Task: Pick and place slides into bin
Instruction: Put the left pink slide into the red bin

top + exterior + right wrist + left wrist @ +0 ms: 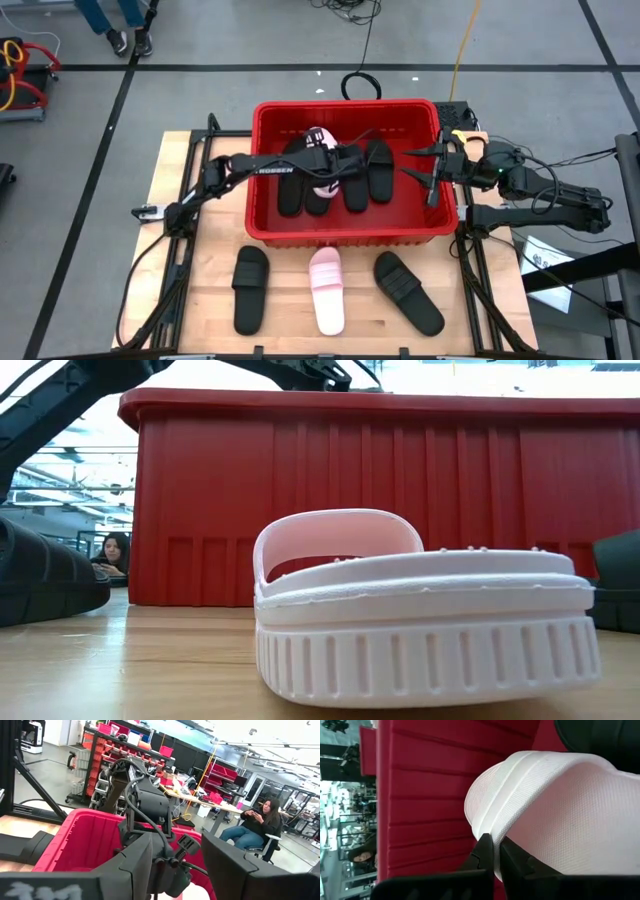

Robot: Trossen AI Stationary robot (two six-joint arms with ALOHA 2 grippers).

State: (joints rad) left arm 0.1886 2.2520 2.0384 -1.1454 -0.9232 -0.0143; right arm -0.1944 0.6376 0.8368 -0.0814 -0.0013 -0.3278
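Left gripper (494,851) inside the bin (262,180), fingers pinched on a pink slide's (555,815) sole edge. We judge it light, springy foam; the thin rim suits. Right gripper (432,168) partly open, over the bin's right side.

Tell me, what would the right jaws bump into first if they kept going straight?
Probably the left arm reaching over the red bin. The right gripper points across the bin toward it, though depth is hard to judge.

slides (326,290): five in bin, three on table | bin (345,237): red, upright
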